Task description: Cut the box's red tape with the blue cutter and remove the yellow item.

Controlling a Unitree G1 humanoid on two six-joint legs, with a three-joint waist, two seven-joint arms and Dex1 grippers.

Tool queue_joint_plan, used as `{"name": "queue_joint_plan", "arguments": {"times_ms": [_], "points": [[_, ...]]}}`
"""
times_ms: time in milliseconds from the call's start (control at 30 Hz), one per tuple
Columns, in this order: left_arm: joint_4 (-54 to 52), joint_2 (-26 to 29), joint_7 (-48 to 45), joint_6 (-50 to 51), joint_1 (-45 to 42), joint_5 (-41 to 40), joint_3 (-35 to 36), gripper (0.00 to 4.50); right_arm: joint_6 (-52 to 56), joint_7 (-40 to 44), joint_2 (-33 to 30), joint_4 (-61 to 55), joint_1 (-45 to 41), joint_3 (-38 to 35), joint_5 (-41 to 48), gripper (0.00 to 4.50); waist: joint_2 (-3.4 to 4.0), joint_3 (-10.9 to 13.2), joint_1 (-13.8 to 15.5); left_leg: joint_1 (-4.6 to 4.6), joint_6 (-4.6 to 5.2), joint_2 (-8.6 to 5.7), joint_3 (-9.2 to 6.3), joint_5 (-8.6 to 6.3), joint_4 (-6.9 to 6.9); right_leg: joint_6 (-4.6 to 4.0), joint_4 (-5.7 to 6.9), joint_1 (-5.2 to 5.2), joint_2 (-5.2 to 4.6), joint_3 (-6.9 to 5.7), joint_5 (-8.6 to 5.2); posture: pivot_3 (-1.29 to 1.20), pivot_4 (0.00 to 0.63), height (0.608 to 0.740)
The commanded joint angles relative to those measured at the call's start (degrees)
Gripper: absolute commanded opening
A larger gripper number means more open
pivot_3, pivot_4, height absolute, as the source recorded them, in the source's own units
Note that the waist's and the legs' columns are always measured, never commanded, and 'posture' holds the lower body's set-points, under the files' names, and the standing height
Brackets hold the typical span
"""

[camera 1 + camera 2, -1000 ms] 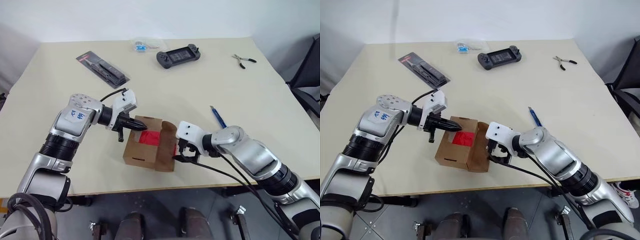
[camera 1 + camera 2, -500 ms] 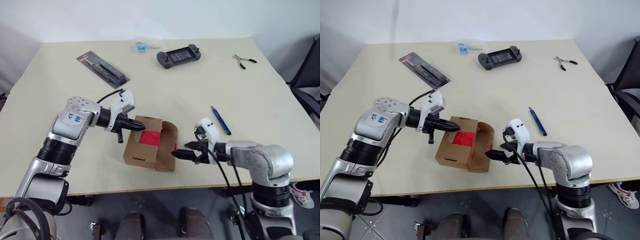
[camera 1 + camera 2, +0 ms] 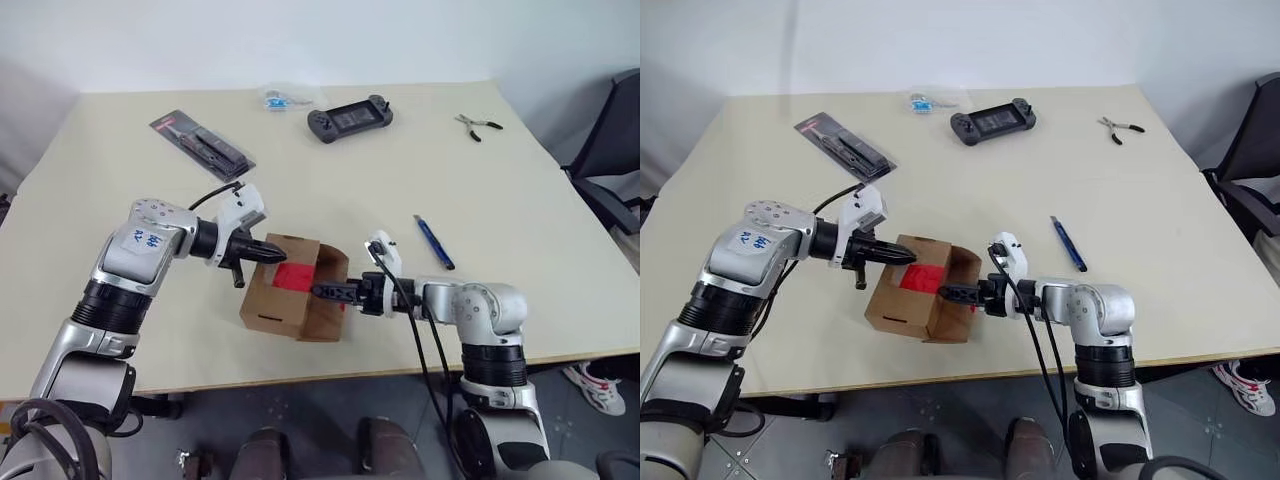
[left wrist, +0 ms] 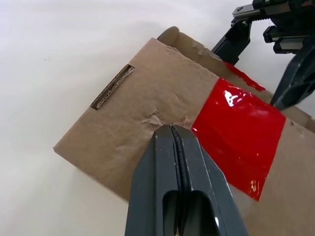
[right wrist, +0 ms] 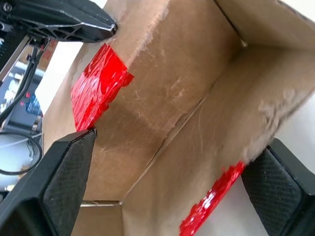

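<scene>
The brown box lies near the table's front edge, its right end open with one flap folded out. Red tape covers part of its top, and a cut strip clings to the flap edge. My left gripper is shut, its tip resting on the box top beside the tape. My right gripper is open and points left at the open end, with bare cardboard showing inside. The blue cutter lies on the table, right of the box. The yellow item is hidden.
At the back of the table lie a black tool in red-edged packaging, a small clear bag, a black game controller and pliers. A dark chair stands past the table's right edge.
My right arm has dropped its elbow and rolled its wrist, so the open gripper now lies level and points left into the box's open end. The left gripper has stayed on the box.
</scene>
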Motion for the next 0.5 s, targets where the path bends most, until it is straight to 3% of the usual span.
{"name": "queue_joint_plan", "arguments": {"times_ms": [33,200,400,500], "points": [[-0.3,0.2,0.7,0.5,1.2,1.2,-1.2,0.0,-0.6,-1.9,-0.1,3.5,-0.4,4.3,-1.1,3.91,0.01,0.0,0.0,0.0,-0.03,0.01,0.02,0.02,-0.01,-0.01,0.03,-0.03,0.01,0.02,0.0,0.0,0.15,0.74],[-0.9,0.3,0.8,0.3,2.1,1.1,-1.1,0.0,1.5,-4.5,-0.2,2.2,-1.0,3.1,-0.2,2.09,0.0,0.0,0.2,-0.06,-0.07,0.01,0.08,0.03,-0.13,-0.01,0.02,-0.14,0.01,0.07,0.0,0.0,0.15,0.74],[-1.3,0.5,0.7,-0.8,2.9,1.1,-0.5,0.0,10.4,-9.4,0.5,-6.4,-1.8,-3.8,3.1,0.01,0.03,0.0,0.3,-0.08,-0.09,0.0,0.08,0.05,-0.35,0.0,-0.04,-0.22,0.01,0.04,0.0,0.0,0.15,0.74],[-1.3,0.2,0.4,-3.3,3.3,0.5,0.4,0.0,15.8,-11.2,-0.6,-10.3,-3.0,-7.3,5.3,0.01,0.05,0.0,0.7,-0.21,-0.08,-0.03,0.06,0.04,-0.34,0.01,-0.14,-0.25,-0.01,0.01,0.01,0.0,0.15,0.74]]}}
